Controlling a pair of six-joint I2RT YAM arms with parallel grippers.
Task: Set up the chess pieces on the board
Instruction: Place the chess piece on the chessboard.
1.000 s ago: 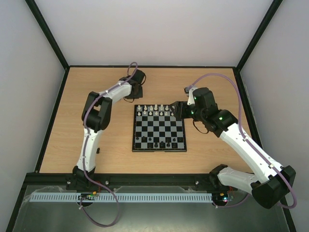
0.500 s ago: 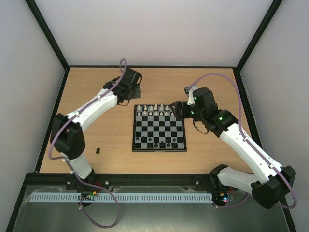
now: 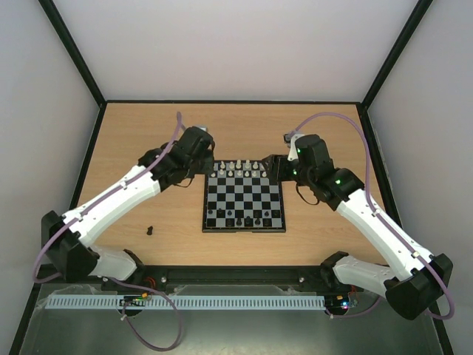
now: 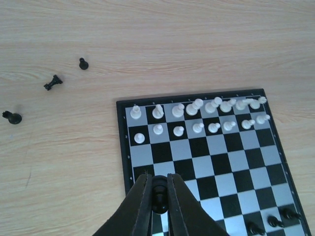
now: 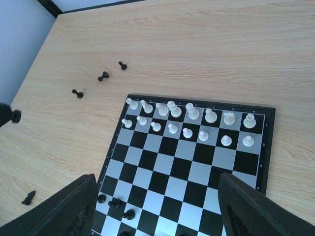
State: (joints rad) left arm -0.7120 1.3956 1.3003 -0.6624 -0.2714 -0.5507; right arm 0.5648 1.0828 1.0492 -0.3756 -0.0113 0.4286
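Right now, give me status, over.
Left gripper jaws shut on black piece, over the board. Right gripper open, empty. Loose black pieces on table, none blocking.

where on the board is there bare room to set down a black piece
The middle rows of the board are bare, between the white pieces and the few black pieces. The two white rows are packed.

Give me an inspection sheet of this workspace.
Surface: wooden table, light grain.
Job's things: board central; white pieces fill two rows; few black pieces on board; loose black pieces on the table.
Clutter: nothing seen.
Grippers: left gripper shut on a black piece; right gripper open above the board's far corner.
Cables: purple cables, none over the board.
Surroundings: white walls, black frame.
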